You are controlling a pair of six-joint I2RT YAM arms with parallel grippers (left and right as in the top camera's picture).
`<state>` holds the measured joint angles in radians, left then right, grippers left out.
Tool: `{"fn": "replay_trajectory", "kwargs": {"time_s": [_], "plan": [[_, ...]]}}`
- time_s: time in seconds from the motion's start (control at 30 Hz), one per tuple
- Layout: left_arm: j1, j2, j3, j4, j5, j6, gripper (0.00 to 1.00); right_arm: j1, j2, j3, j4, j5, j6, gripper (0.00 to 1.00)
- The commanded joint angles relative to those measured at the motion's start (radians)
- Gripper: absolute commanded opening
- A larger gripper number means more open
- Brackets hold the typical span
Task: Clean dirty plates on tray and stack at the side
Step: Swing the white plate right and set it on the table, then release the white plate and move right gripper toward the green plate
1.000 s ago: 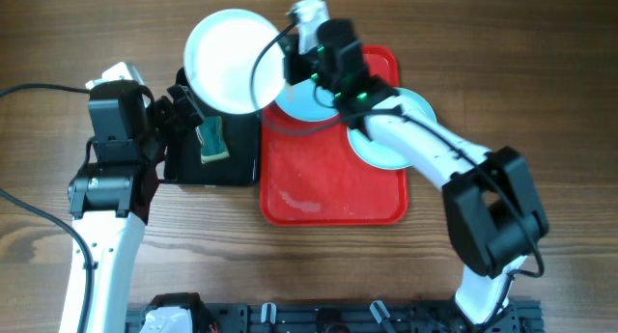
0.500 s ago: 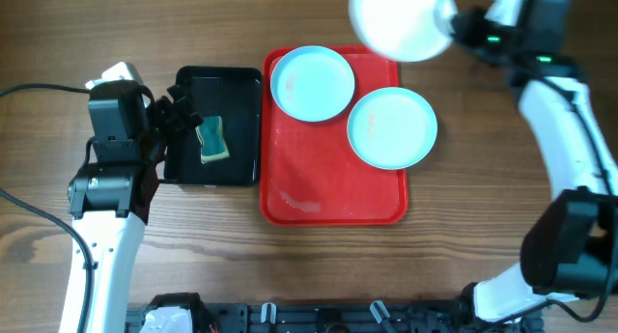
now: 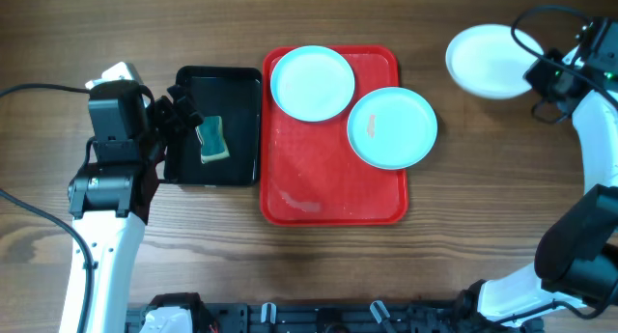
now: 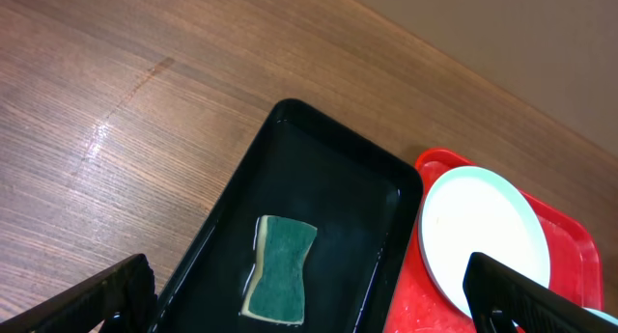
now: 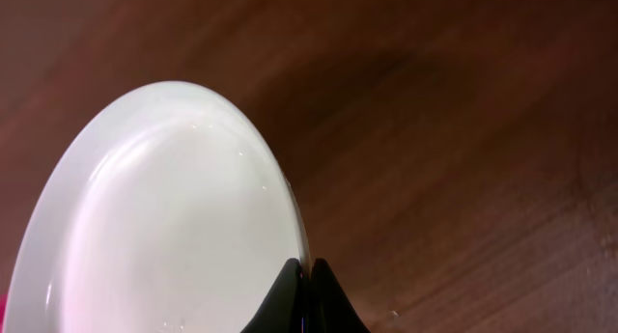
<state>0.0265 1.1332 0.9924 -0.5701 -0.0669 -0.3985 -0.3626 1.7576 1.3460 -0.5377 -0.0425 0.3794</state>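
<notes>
R gripper (image 3: pixel 538 74) is clamped tight on the rim of a white plate (image 3: pixel 488 61). R wrist cam shows the fingertips (image 5: pixel 290 292) pinching the plate edge w/ no gap. Only the overhead places it: far R, off the red tray (image 3: pixel 328 198), over bare wood table (image 3: pixel 290 24). Neither view tells whether it touches the wood.

Two plates sit on the tray: a pale one (image 3: pixel 312 82) at the rear L corner, and an aqua one (image 3: pixel 391 127) w/ a small orange smear at the R edge, overhanging the rim. L wrist cam catches the first and a sliver of the second.

L gripper (image 3: pixel 179 116) is spread wide, empty, above the black tray (image 3: pixel 237 82), which holds a green sponge (image 3: pixel 213 140).
</notes>
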Motion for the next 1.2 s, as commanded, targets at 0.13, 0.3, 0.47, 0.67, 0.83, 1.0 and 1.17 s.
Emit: {"fn": "replay_trajectory", "kwargs": {"time_s": [0.13,0.3,0.47,0.67,0.83,1.0,1.17], "plan": [[0.005,-0.001,0.010,0.003,-0.013,0.002,1.00,0.031,0.114,-0.046,0.005,0.010,-0.018,0.04],[0.005,-0.001,0.010,0.003,-0.013,0.002,1.00,0.064,0.145,-0.046,0.014,0.031,-0.039,0.04],[0.005,-0.001,0.010,0.003,-0.013,0.002,1.00,0.067,0.145,-0.046,0.020,0.032,-0.039,0.09],[0.005,-0.001,0.010,0.003,-0.013,0.002,1.00,0.067,0.145,-0.045,0.020,0.002,-0.068,0.35],[0.005,-0.001,0.010,0.003,-0.013,0.002,1.00,0.069,0.113,-0.026,-0.068,-0.167,-0.092,0.38],[0.005,-0.001,0.010,0.003,-0.013,0.002,1.00,0.078,0.061,-0.023,-0.370,-0.408,-0.146,0.30],[0.005,-0.001,0.010,0.003,-0.013,0.002,1.00,0.176,0.059,-0.045,-0.591,-0.403,-0.212,0.31]]}}
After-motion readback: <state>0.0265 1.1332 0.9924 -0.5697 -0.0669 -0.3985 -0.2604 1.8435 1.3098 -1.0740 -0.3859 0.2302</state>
